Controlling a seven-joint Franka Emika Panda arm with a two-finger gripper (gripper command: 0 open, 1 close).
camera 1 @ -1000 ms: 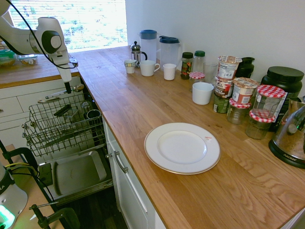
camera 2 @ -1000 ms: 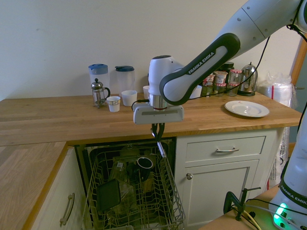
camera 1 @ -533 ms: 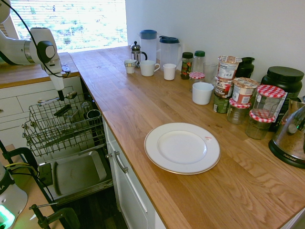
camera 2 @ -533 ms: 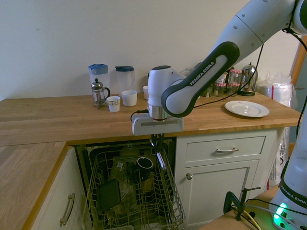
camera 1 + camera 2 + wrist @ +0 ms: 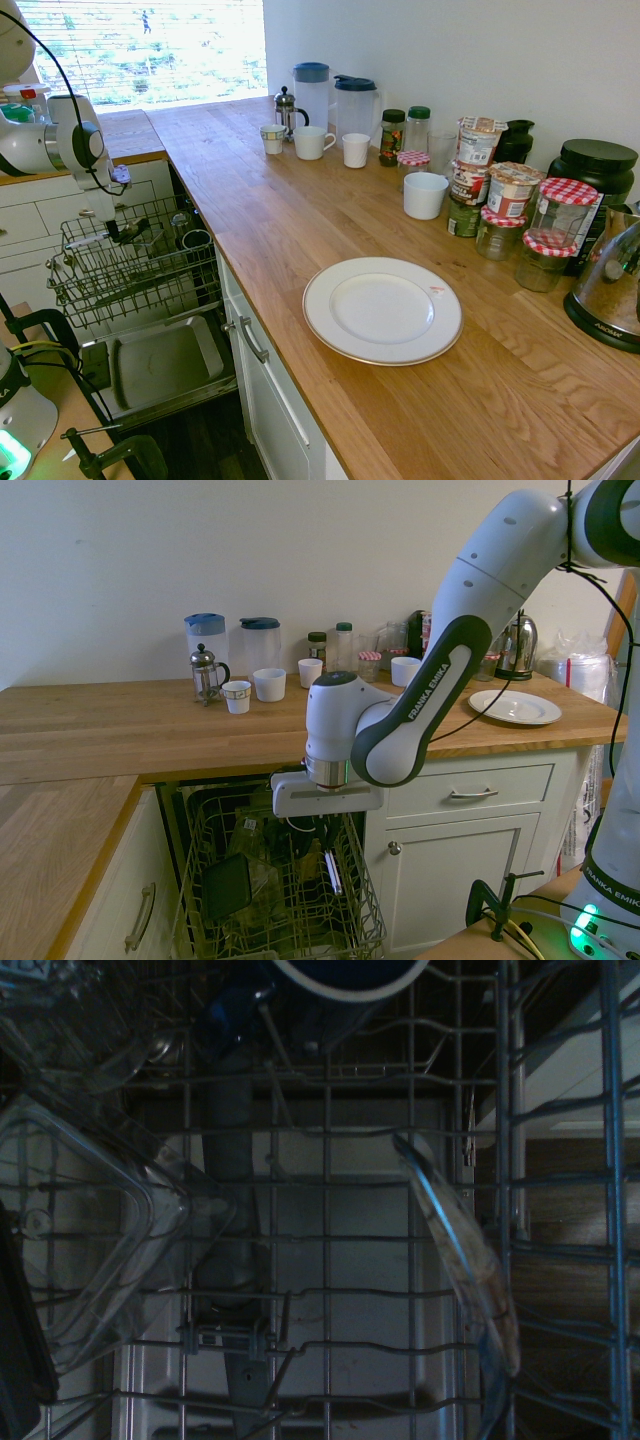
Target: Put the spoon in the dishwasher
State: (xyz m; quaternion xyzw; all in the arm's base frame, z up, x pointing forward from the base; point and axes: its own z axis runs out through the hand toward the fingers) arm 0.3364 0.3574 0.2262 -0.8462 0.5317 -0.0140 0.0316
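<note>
Holding the spoon [image 5: 331,868] pinched between closed fingers, the gripper [image 5: 318,832] hangs handle-down inside the dishwasher [image 5: 262,900] rack, lower centre of the second exterior view. Left of it sit a dark container [image 5: 227,886] and clear plastic tubs [image 5: 95,1250]. Right of it runs the rack's side wall [image 5: 362,895]. Risks: the slim spoon may slip through the wire grid (gaps look wider than its handle), or snag a wire and tilt on release.

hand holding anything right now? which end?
Yes: the hand is shut on the spoon, gripping its upper end. The rest hangs down into the dishwasher rack. The bowl end of the spoon is pinched.
</note>
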